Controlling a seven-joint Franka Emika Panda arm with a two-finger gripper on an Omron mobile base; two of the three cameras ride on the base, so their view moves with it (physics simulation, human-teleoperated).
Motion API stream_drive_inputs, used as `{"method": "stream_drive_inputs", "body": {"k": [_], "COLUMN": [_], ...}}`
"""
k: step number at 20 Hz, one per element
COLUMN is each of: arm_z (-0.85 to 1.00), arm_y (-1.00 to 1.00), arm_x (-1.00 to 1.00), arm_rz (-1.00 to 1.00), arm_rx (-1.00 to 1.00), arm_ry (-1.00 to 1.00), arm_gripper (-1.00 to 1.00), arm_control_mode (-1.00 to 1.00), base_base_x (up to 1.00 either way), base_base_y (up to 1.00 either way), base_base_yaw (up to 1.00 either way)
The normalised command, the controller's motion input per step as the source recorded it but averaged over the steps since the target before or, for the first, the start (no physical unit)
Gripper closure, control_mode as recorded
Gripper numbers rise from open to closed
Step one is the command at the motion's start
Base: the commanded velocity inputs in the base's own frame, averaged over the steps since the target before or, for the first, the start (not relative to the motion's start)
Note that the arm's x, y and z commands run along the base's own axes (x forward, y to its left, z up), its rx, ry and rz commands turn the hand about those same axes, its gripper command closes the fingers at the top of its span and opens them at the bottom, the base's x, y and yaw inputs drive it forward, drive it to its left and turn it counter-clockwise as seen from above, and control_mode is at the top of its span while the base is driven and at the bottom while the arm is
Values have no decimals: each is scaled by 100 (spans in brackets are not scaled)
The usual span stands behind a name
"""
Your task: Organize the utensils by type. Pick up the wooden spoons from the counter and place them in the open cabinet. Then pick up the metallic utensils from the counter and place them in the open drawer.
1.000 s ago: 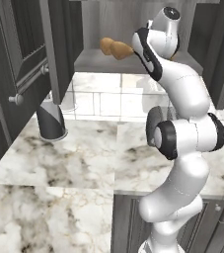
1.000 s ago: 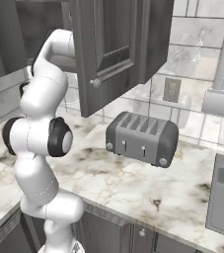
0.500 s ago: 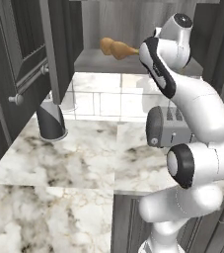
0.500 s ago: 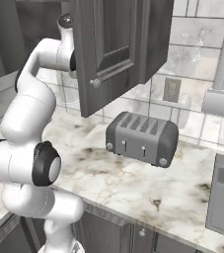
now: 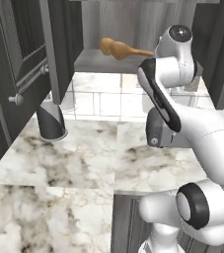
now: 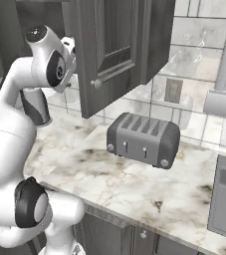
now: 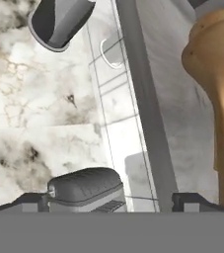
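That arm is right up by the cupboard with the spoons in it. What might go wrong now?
1. The wooden spoons lie near the cabinet shelf front edge; the arm could nudge them off as it leaves.
2. The open gripper sits close to the spoon handle and might snag it.
3. The arm's elbow hangs clear of the toaster.

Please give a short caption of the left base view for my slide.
Wooden spoons resting on the open cabinet shelf above the marble counter, arm raised beside them.
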Motion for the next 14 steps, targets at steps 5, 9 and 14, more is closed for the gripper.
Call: {"method": "stream_drive_inputs", "body": {"k": [5,9,14], "arm_z": [-7,-15,-28], "arm_y": [21,5,0], "arm_x": [-69,-60,-62], "arm_rz": [-36,-48,-47], "arm_rx": [5,19,21], "arm_ry": [14,27,29], "arm_gripper": [-100,-100,-100], "arm_control_mode": [-100,-100,-100], "base_base_x": [0,0,0], "base_base_y": [0,0,0], "base_base_yaw": [0,0,0]}}
